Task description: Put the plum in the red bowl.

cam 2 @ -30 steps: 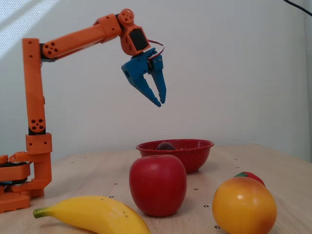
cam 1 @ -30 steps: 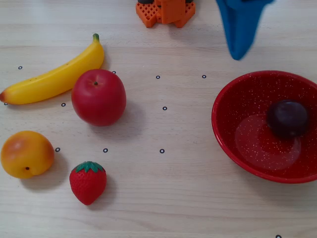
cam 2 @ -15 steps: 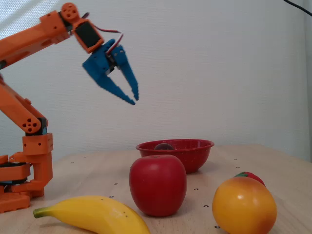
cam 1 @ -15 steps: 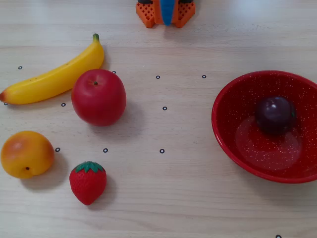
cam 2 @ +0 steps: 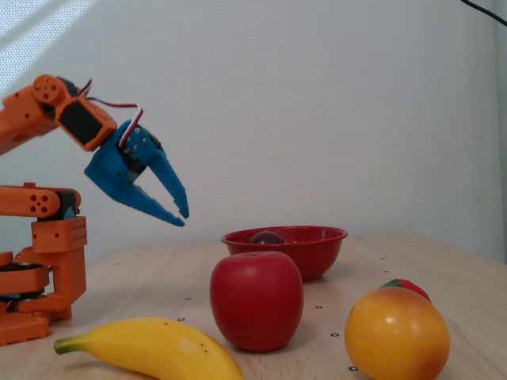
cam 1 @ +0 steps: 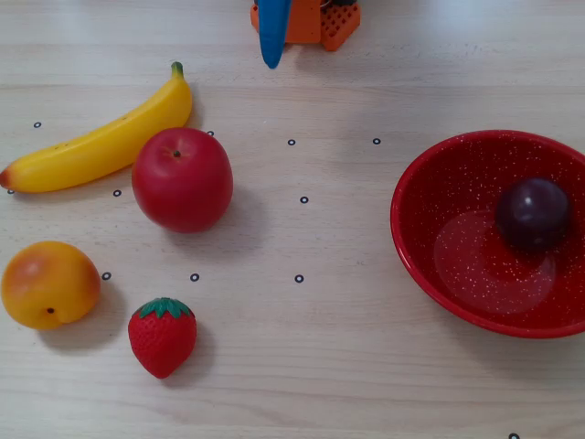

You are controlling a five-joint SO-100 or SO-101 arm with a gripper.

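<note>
**Bench inventory: plum lodged in the red bowl, gripper released and raised**

Table (cam 1: pixel 366 366): pale wood-grain top, dotted with small ringed marks.

Arm (cam 2: pixel 47 214): orange, based at the far edge of the bench in the top-down fixed view, at the left end in the side-on fixed view. Its blue gripper (cam 2: pixel 182 217) hangs in the air well above the wood, fingers nearly closed with the tips almost touching, nothing between them. From above only one blue finger (cam 1: pixel 272 32) shows at the far edge.

Red bowl (cam 1: pixel 430 183): glossy, white-speckled, at the right edge of the bench in the top-down view, partly cut by the frame. In the side-on view its wall (cam 2: pixel 317 249) stands behind the apple.

Banana (cam 1: pixel 101 144): yellow, lying aslant near the far left corner, its green-tipped end close beside the apple.

Red apple (cam 1: pixel 183 178): upright, stem dimple up, left of the bench's middle.

Orange-yellow fruit (cam 1: pixel 47 283): round, peach-like, at the left edge.

Plum (cam 1: pixel 533 213): dark purple, resting inside the red bowl, toward its right side in the top-down view; from the side only its top (cam 2: pixel 266 237) peeps over the rim.

Strawberry (cam 1: pixel 162 336): red with green cap, near the front edge, just right of the peach-like fruit.
</note>
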